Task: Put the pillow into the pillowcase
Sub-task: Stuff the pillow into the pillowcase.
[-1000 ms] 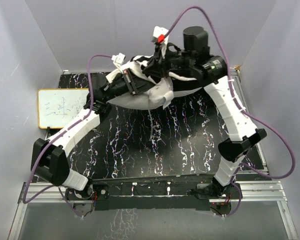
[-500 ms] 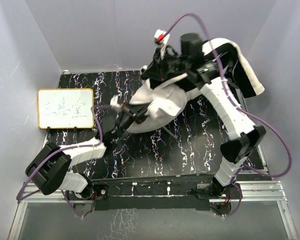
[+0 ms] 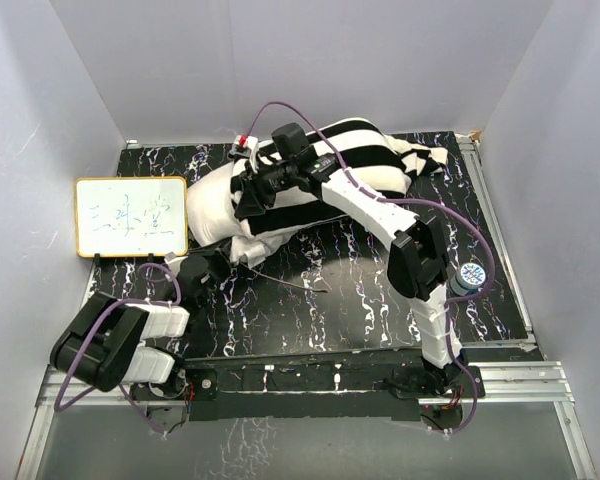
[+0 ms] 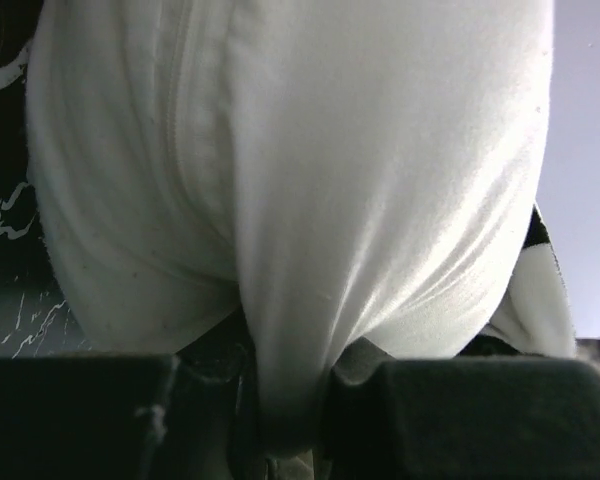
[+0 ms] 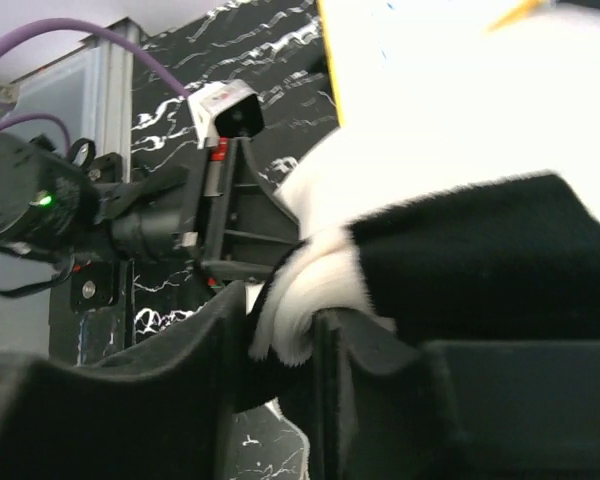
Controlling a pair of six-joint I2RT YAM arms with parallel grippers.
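The plump white pillow point(image 3: 212, 203) lies at the back left of the table. The black-and-white striped pillowcase point(image 3: 365, 155) covers its right part and trails off to the right. My left gripper point(image 3: 225, 260) sits low at the pillow's near corner. In the left wrist view this gripper point(image 4: 285, 400) is shut on a fold of the white pillow point(image 4: 310, 170). My right gripper point(image 3: 247, 197) reaches over the pillowcase's left edge. In the right wrist view its jaws point(image 5: 280, 320) stand slightly apart, with the hem of the pillowcase point(image 5: 480, 250) lying loosely between them.
A small whiteboard point(image 3: 130, 215) with a yellow frame stands at the left edge, close to the pillow. Grey walls close in the black marbled table point(image 3: 360, 300) on three sides. The left arm is folded at the near left corner, and purple cables loop over both arms.
Pillow and pillowcase, held up in the air before, now lie on the table. The left arm has drawn back to the near left. The right gripper's jaws have parted a little.
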